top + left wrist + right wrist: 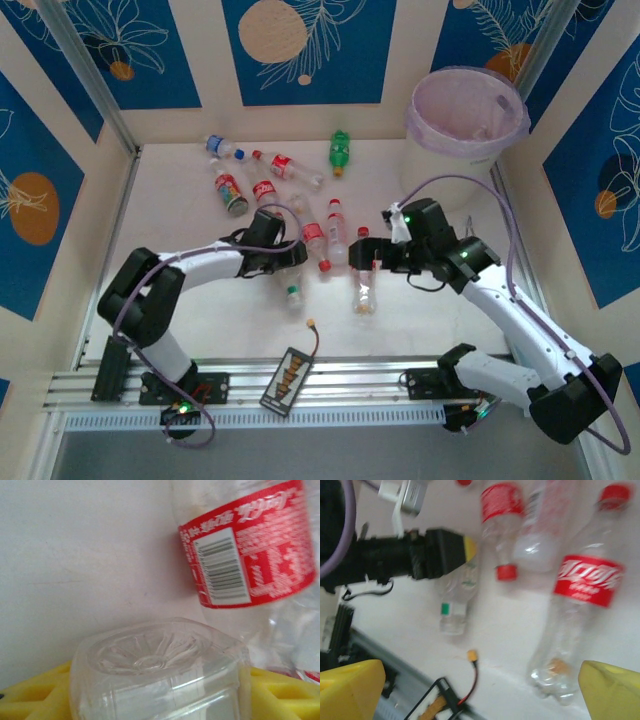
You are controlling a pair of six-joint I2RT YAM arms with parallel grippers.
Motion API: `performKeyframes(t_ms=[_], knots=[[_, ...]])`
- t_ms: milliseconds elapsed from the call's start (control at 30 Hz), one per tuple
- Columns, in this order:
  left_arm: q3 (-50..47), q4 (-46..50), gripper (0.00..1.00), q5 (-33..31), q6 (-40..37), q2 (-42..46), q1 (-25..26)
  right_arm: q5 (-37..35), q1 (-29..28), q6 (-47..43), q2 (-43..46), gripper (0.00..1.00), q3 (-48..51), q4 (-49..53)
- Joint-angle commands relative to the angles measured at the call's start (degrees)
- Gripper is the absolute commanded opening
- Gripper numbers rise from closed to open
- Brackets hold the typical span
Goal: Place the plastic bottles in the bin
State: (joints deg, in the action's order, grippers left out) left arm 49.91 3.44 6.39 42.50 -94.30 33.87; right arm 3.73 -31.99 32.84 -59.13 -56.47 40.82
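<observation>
My left gripper point(288, 258) is shut on a clear bottle point(292, 290) with a green band; its ribbed base point(150, 655) sits between the yellow fingers point(280, 690). A red-labelled bottle point(250, 555) lies just beyond it. My right gripper point(374, 262) is open, its yellow fingers point(350, 685) spread wide above a red-labelled bottle point(580, 605) lying on the table point(200, 230). Several more red-capped bottles point(265, 188), a green one point(340, 152) and a blue-capped one point(215, 145) lie scattered further back. The lined white bin point(467, 115) stands at the back right.
A small black board point(288, 375) with a red wire and orange plug point(312, 324) rests at the table's front edge by the metal rail point(330, 385). Patterned walls close in the left, back and right sides.
</observation>
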Motion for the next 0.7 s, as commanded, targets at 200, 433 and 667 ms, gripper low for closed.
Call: performKeyframes(t_ms=[200,433,667], knots=[[2.6,0.9,0.65,4.4,0.2,10.0,-1.9,13.7,-7.1,9.2,-8.3,0.96,4.9,-17.8],[0.9,-12.4,0.65,12.3,10.3,12.4,-2.7,17.8,-7.2,9.4,-14.6,0.82,4.8,-25.0],[1.4,-16.6,0.66,14.9,13.9,12.3,-2.7,18.5,-5.1,7.3,-19.0,0.57,3.8,-28.1]])
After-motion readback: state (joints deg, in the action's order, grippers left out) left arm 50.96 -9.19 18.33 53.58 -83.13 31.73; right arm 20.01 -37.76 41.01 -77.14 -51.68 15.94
